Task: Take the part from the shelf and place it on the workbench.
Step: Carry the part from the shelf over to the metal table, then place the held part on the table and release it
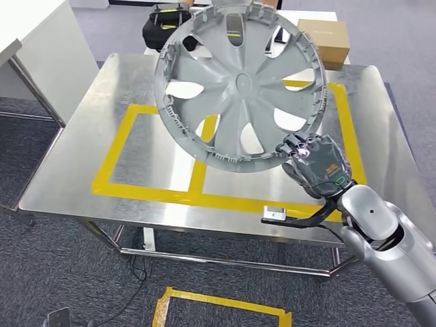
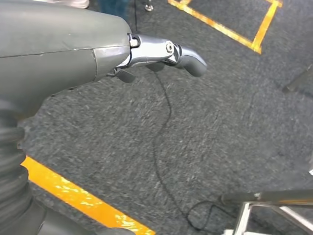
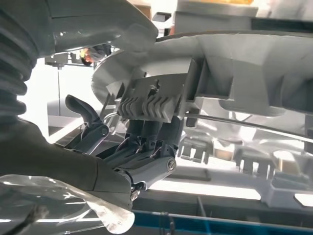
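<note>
A large grey plastic wheel cover (image 1: 240, 85) with spoke-shaped openings hangs tilted above the steel workbench (image 1: 82, 150), its inner ribbed side toward me. My right hand (image 1: 315, 163) grips its lower right rim. The right wrist view shows my fingers (image 3: 147, 147) curled around the rim's clips on the wheel cover (image 3: 236, 63). My left hand (image 2: 162, 54) hangs low over grey carpet with its fingers stretched out and nothing in them.
Yellow tape (image 1: 154, 191) marks two rectangles on the workbench top. A brown cardboard box (image 1: 325, 39) and a black case (image 1: 164, 26) lie beyond the far edge. A white shelf unit (image 1: 41, 61) stands at the left. Cables trail on the carpet under the bench.
</note>
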`<state>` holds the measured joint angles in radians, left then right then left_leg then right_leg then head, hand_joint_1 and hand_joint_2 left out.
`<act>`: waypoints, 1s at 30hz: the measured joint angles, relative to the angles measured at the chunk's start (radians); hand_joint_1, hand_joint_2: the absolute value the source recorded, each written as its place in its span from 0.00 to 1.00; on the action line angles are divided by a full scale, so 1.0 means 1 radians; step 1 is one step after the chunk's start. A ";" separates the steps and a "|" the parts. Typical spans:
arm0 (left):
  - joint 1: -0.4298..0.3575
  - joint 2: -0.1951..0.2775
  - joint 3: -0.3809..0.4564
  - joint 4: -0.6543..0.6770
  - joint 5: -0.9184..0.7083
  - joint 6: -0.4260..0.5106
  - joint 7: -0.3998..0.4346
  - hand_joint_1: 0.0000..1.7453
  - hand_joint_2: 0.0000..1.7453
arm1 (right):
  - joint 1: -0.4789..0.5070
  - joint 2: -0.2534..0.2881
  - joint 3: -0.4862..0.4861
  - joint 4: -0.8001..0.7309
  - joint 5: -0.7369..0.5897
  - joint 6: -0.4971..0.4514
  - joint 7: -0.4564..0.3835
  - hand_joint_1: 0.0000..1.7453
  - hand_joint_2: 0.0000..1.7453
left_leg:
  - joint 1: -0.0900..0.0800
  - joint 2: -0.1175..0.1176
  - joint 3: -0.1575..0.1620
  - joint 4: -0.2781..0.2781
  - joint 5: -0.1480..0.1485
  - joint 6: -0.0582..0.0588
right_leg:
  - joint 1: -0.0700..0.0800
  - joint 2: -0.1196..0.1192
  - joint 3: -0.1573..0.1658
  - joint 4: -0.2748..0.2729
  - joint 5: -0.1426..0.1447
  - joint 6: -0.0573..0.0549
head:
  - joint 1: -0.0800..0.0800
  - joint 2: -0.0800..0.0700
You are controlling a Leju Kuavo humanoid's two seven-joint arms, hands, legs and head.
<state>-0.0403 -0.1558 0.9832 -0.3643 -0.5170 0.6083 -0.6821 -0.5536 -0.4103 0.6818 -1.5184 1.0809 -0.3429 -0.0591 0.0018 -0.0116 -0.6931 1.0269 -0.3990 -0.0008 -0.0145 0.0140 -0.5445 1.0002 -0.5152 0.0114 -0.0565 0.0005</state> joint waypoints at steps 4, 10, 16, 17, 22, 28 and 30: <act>-0.005 0.002 -0.001 0.006 -0.011 -0.017 0.000 0.00 1.00 | -0.002 0.000 0.003 0.010 -0.012 0.036 0.006 1.00 1.00 | -0.002 -0.001 0.010 -0.017 0.016 0.022 | -0.004 0.000 0.000 0.002 -0.026 0.026 | 0.001 0.000; -0.008 0.001 -0.004 0.008 -0.023 -0.055 0.000 0.00 1.00 | -0.002 -0.011 0.012 0.036 -0.054 0.135 0.015 1.00 1.00 | 0.002 -0.002 0.022 -0.024 0.003 0.039 | 0.000 -0.003 -0.180 0.281 -0.109 0.028 | 0.009 0.000; -0.005 0.001 -0.008 0.007 -0.030 -0.105 0.000 0.00 1.00 | -0.004 -0.023 0.018 0.068 -0.081 0.200 0.029 1.00 1.00 | 0.001 -0.008 0.020 0.006 -0.018 0.016 | -0.002 -0.004 -0.083 0.027 0.035 0.032 | 0.010 0.000; -0.003 0.001 -0.009 0.007 -0.031 -0.117 0.000 0.00 1.00 | -0.003 -0.024 0.020 0.075 -0.084 0.207 0.031 1.00 1.00 | 0.001 -0.009 0.020 0.007 -0.017 0.012 | -0.001 -0.003 -0.080 0.024 0.035 0.027 | 0.010 0.000; 0.000 0.003 -0.016 0.005 -0.036 -0.147 0.000 0.00 1.00 | 0.002 -0.030 0.032 0.100 -0.094 0.239 0.045 0.50 0.50 | 0.005 -0.003 -0.031 0.141 -0.100 -0.011 | -0.006 -0.007 -0.071 0.022 0.040 -0.001 | 0.007 0.000; 0.004 0.004 -0.016 0.005 -0.038 -0.154 0.000 0.00 1.00 | -0.003 -0.042 0.043 0.114 -0.109 0.308 0.066 0.00 0.00 | 0.003 -0.002 -0.003 0.147 -0.086 0.001 | -0.003 -0.006 -0.063 0.022 0.039 -0.003 | 0.006 0.000; 0.003 0.005 -0.016 0.005 -0.040 -0.148 0.000 0.00 1.00 | -0.006 -0.045 0.044 0.114 -0.122 0.308 0.069 0.00 0.00 | -0.001 -0.001 0.060 0.033 -0.059 0.012 | 0.001 -0.006 -0.062 0.022 0.038 0.003 | 0.007 0.000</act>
<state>-0.0377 -0.1508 0.9670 -0.3590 -0.5571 0.4598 -0.6821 -0.5594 -0.4558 0.7258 -1.4043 0.9588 -0.0352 0.0100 0.0011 -0.0127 -0.6328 1.0598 -0.4580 0.0115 -0.0132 0.0075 -0.6064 1.0227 -0.4775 0.0140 -0.0492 0.0004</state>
